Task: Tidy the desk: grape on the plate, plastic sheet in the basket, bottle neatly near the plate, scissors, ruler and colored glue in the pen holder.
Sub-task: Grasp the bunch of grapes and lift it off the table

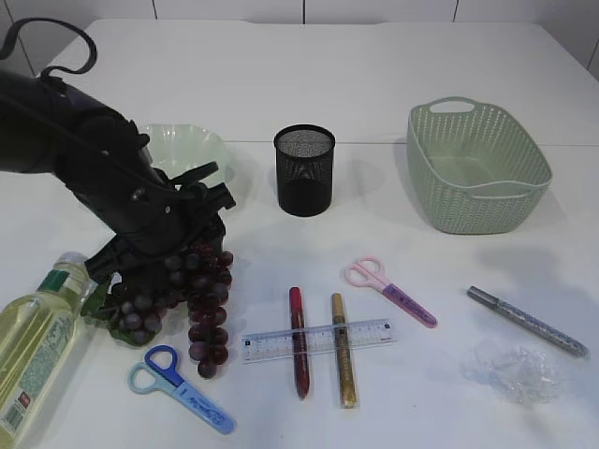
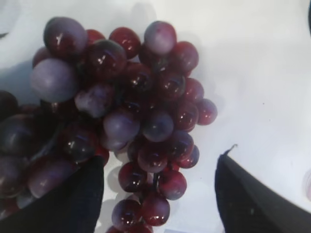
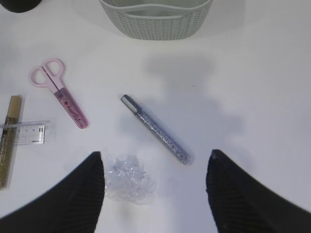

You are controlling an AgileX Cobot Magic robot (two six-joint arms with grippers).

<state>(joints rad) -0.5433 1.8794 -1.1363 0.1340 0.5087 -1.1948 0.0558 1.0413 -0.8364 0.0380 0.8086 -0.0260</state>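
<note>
A bunch of dark red and purple grapes [image 1: 182, 295] lies on the white table [image 1: 393, 84], at the front left, with the left gripper [image 1: 182, 210] low over its upper end. In the left wrist view the two black fingers [image 2: 73, 204] stand wide apart at the bottom of the frame: one lies against the left side of the bunch [image 2: 126, 116], the other is clear of it on the bare table, and the grapes are not held. Just behind the black arm sits the pale green scalloped plate [image 1: 192, 150], with no grape on it.

A clear plastic bottle of yellow liquid with a green cap [image 1: 33, 341] lies on its side at the left edge, beside the bunch. In front of the grapes are blue-handled scissors [image 1: 178, 388]. To their right, a transparent ruler [image 1: 318, 340] lies across a red glitter glue pen [image 1: 299, 341] and a gold glitter glue pen [image 1: 343, 351]. Pink-handled scissors [image 1: 388, 290] rest further right, a silver glitter glue pen [image 1: 529, 321] beyond them, and a crumpled clear plastic sheet [image 1: 515, 372] near the front right corner.

The black mesh pen holder [image 1: 304, 170] stands upright mid-table; the light green woven basket [image 1: 477, 168] sits to its right.

In the right wrist view the right gripper [image 3: 155, 194] is spread wide with nothing between its fingers, above the plastic sheet [image 3: 129, 179] and the silver pen [image 3: 155, 128].
</note>
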